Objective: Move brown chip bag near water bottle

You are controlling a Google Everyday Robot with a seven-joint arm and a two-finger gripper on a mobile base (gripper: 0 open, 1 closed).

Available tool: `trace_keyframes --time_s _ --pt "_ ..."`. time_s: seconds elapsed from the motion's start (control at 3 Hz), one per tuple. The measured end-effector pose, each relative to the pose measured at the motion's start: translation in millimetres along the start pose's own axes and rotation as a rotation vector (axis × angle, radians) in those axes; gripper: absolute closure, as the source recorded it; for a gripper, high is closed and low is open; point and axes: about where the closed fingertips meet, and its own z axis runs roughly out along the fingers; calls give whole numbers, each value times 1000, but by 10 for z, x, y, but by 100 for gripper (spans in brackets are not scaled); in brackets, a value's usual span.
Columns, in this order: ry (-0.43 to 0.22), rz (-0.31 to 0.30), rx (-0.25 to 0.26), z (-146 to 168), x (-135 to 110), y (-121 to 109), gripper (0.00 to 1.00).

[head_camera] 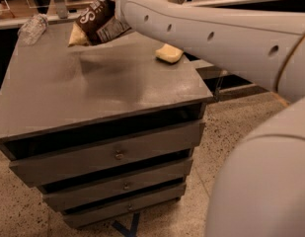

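The hand point(120, 23) hangs above the back edge of the bench point(117, 90), clamped on the brown chip bag point(94, 19). The bag hangs clear of the bench top, tilted, with its shadow on the surface beneath it. At the bench's back left corner sits the water bottle point(32, 27), near the bag but apart from it. A yellow sponge point(169, 54) rests toward the bench's back right.

gripper point(117, 26) on glossy foil brown chip bag point(95, 18), matt tabletop point(93, 95)
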Motion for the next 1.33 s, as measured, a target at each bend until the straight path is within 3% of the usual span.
trace_keyframes --time_s 0.33,0.67,1.33 --pt "30 -1 34 -24 124 -121 100" --pt "28 -2 33 -24 113 -114 100" --pt "-12 112 121 280 39 -522 100"
